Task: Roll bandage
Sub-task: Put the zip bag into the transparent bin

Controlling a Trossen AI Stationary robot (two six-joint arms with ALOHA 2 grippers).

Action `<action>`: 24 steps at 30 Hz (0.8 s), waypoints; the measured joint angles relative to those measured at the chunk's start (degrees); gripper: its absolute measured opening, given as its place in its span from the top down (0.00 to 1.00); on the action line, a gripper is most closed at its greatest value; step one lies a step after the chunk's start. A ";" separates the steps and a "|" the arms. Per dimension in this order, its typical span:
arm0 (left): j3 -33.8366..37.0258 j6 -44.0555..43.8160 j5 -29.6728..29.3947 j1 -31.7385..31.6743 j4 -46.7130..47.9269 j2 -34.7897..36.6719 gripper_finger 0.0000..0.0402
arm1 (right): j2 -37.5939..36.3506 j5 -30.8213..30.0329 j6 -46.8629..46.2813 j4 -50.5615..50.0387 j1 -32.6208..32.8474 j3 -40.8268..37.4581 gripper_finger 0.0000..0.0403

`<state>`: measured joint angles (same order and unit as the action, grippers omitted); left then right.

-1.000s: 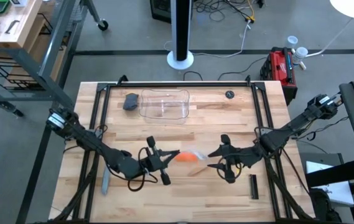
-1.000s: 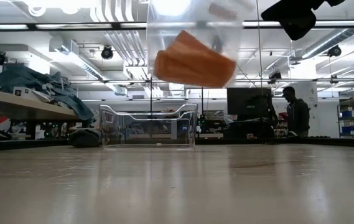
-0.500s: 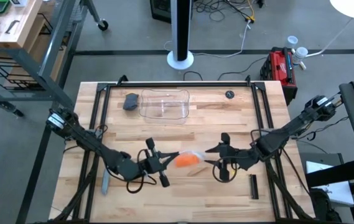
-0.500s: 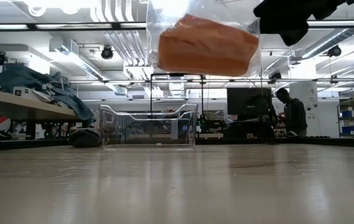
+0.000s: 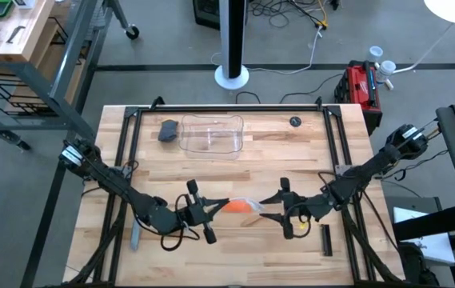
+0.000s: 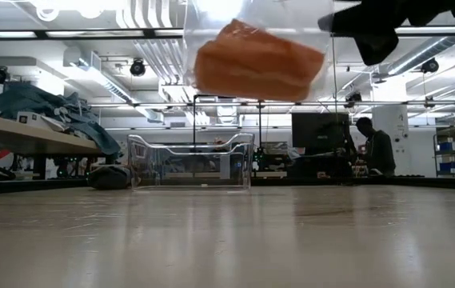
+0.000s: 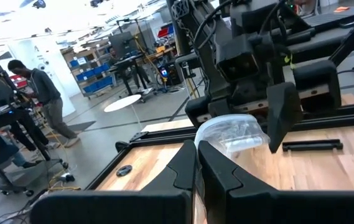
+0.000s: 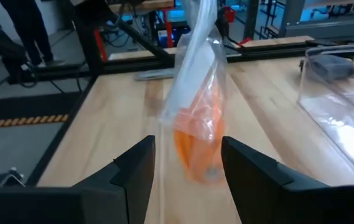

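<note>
Pinched shut on the clear plastic wrapper (image 5: 241,202), the left gripper (image 5: 221,205) holds the orange bandage (image 5: 237,206) inside it above mid-table, the right gripper (image 5: 269,206) spread wide at the wrapper's other end, with a clear bin (image 5: 209,134) at the far edge.

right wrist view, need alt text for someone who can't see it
An orange bandage hangs inside a clear plastic wrapper above a wooden table, right in front of the right gripper, whose two dark fingers are spread open on either side of it. A clear plastic bin stands farther back on the table.
</note>
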<state>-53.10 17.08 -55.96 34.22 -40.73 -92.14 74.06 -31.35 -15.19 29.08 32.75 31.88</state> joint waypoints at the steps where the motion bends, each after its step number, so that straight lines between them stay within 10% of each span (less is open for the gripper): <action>1: 0.00 0.00 0.00 0.00 0.02 0.00 1.00 | 0.00 -0.03 0.62 1.05 0.00 0.00 0.56; 10: 0.00 -1.05 0.82 -0.13 0.11 0.00 1.00 | 0.02 -4.06 4.77 5.09 -0.13 1.51 0.58; 19: 0.00 -1.00 4.52 -0.17 0.20 -0.17 1.00 | 0.00 -3.41 10.22 5.05 -1.16 2.36 0.96; 24: 0.00 -2.39 4.54 -0.20 0.93 -0.17 1.00 | 0.00 -3.27 10.76 5.08 -1.29 2.62 0.99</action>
<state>-53.10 14.69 -51.42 34.02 -39.80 -92.31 74.06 -34.61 -4.43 34.17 31.46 34.50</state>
